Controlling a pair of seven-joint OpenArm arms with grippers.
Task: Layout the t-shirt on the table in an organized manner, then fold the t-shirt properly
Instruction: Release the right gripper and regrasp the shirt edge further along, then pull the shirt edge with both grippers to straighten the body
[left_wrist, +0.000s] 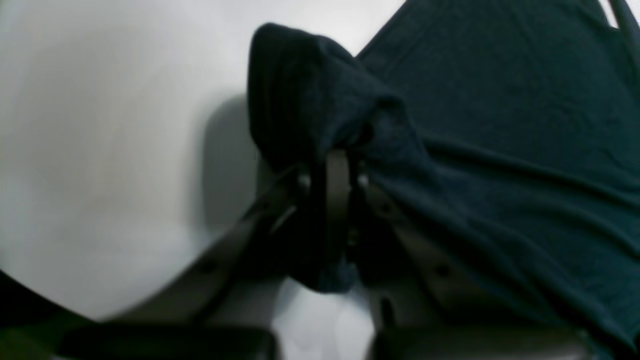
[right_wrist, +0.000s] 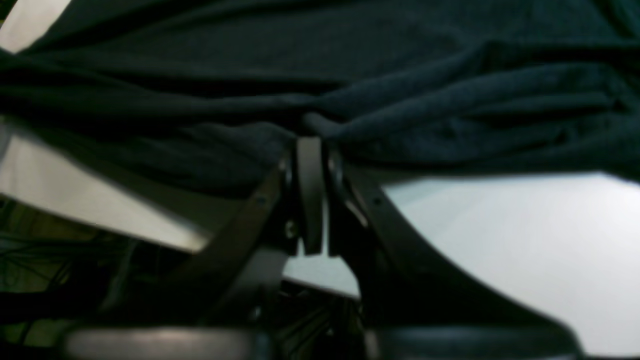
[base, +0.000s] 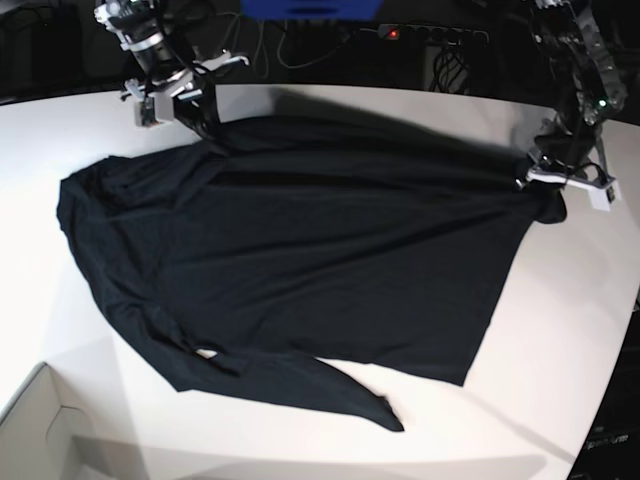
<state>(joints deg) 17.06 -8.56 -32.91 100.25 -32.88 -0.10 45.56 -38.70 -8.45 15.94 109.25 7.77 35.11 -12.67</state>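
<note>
There is one t-shirt (base: 300, 260). It is black, and it lies spread out over the middle of the white table (base: 560, 330). It has wrinkles in it. One sleeve sticks out from the near edge of the t-shirt, toward the front of the table.

A pale cardboard box (base: 45, 430) shows one corner at the front of the table, well apart from the t-shirt. Behind the table the room is dark, with many cables (base: 290, 35) and one power strip (base: 435, 33) with a small red light.

There are two robot arms, one at each far corner of the t-shirt.

The right gripper (base: 205, 125) is at the far corner of the t-shirt on the box's side. Its fingers (right_wrist: 310, 190) are squeezed together on a bunch of black cloth at the edge of the t-shirt.

The left gripper (base: 545, 180) is at the other far corner. Its fingers (left_wrist: 337, 200) are squeezed together too, and they pinch a fold of the t-shirt. The cloth bunches up in a lump over the fingertips and hangs down past them.
</note>
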